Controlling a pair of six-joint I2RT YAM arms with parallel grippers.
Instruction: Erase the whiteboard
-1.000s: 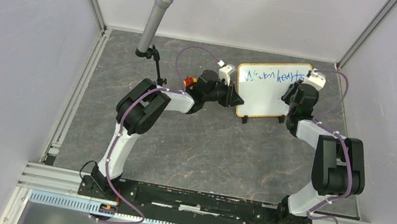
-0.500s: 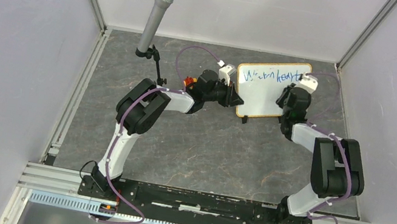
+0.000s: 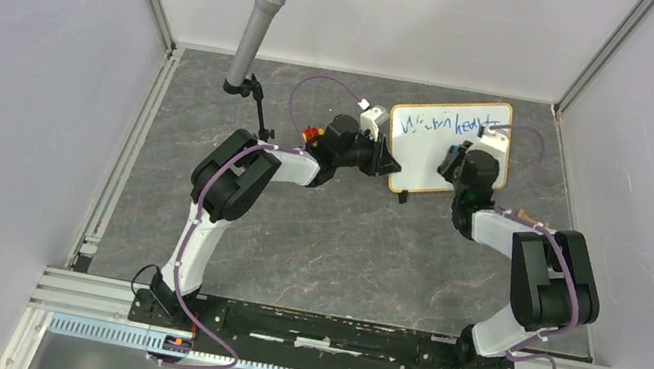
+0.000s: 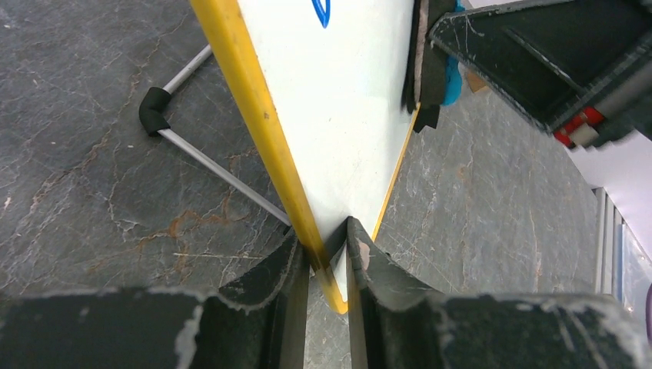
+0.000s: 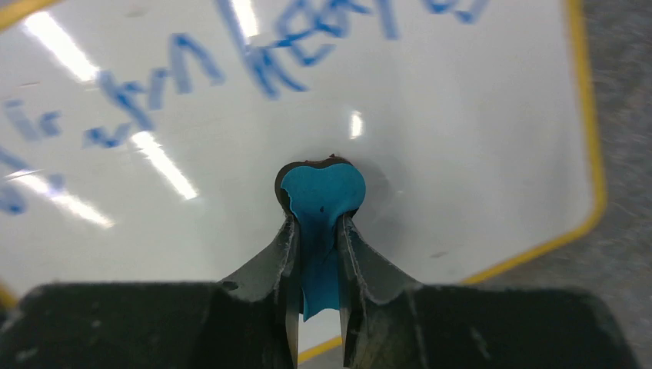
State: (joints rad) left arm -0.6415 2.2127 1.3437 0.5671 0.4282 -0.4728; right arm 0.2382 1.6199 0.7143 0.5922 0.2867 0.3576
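Observation:
The whiteboard (image 3: 424, 156) stands tilted at the back of the table, yellow-framed, with blue handwriting along its top. My left gripper (image 3: 394, 166) is shut on the board's left frame edge (image 4: 261, 131); its jaws clamp the frame (image 4: 327, 254). My right gripper (image 3: 457, 160) is shut on a small blue eraser (image 5: 321, 201) with a dark pad, pressed against the white surface (image 5: 461, 154) below the writing. The eraser also shows in the left wrist view (image 4: 434, 69). A black foot of the board (image 4: 152, 110) rests on the table.
A grey microphone (image 3: 255, 30) on a black stand rises at the back left. Grey walls with metal rails close in the table on three sides. The right arm's upper link (image 3: 551, 275) stands near the right wall.
My right gripper has slid left across the board with the eraser, from near its right edge toward the middle. The writing at the top right is still there. The left arm has held still.

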